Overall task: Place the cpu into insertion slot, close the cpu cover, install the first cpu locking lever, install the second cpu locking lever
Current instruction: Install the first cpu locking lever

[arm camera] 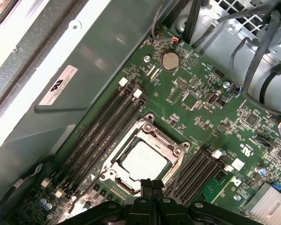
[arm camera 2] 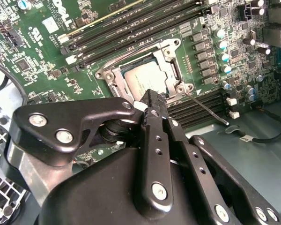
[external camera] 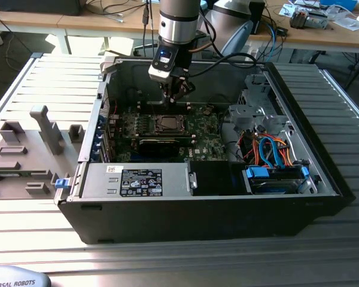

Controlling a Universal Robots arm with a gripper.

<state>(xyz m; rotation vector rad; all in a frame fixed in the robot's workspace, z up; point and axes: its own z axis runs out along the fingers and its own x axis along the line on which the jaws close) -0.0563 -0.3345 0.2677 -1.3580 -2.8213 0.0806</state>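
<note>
While the gripper (arm camera 2: 152, 96) hovered over the socket's edge with its fingers pressed together on nothing, the cpu (arm camera: 143, 161) lay seated in the socket, the cpu cover (arm camera: 159, 137) flat around it.

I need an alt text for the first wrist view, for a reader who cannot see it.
The cpu sits in the green motherboard, framed by the cpu cover. The gripper, fingers together, hangs at the cover's edge.

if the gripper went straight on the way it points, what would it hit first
Most likely the edge of the cpu cover, beside the cpu; the gripper hangs just above it, though depth is hard to judge.
</note>
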